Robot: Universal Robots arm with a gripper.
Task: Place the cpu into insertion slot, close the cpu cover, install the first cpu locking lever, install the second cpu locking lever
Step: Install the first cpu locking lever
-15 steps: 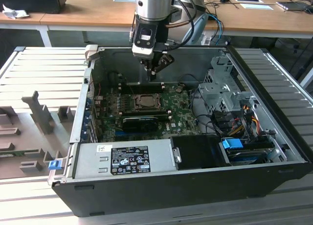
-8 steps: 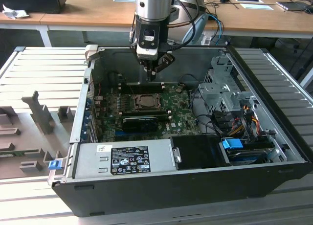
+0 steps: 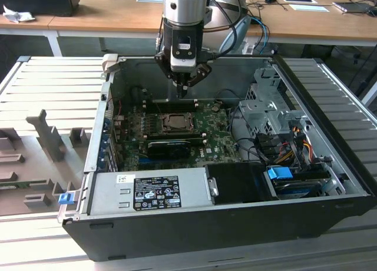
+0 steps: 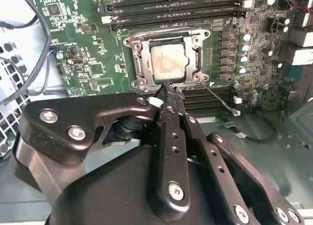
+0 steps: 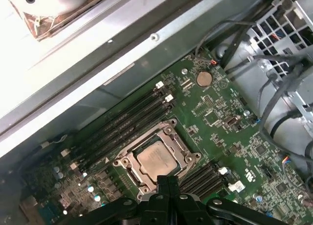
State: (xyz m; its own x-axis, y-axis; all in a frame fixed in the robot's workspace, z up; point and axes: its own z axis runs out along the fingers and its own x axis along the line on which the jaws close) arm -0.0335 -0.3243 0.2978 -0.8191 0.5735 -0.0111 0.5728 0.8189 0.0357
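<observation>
Cpu (image 4: 168, 63): small, flat and square, dull silvery-grey on top, seated in the insertion slot (image 4: 133, 43) on the green motherboard (image 4: 88, 54). In the exterior view, placed toward the far middle of the board, inside the open computer case (image 3: 177, 224) on the ribbed grey tabletop (image 3: 53, 82). Over the chip's edges, the cpu cover (image 4: 194, 58): a thin silvery frame lying flat, the metal top showing through its square window. Silvery screws at the socket's corners. From one corner, a thin metal locking lever (image 4: 217, 97) slanting out across the long black memory slots (image 4: 171, 0). Tool (image 3: 183, 88) pointing straight down above the board, just past the socket's far side in the exterior view and apart from the chip. Black fingers (image 4: 172, 137) drawn together to a narrow point, nothing seen between them. In both wrist views, that point just beside the socket frame.
</observation>
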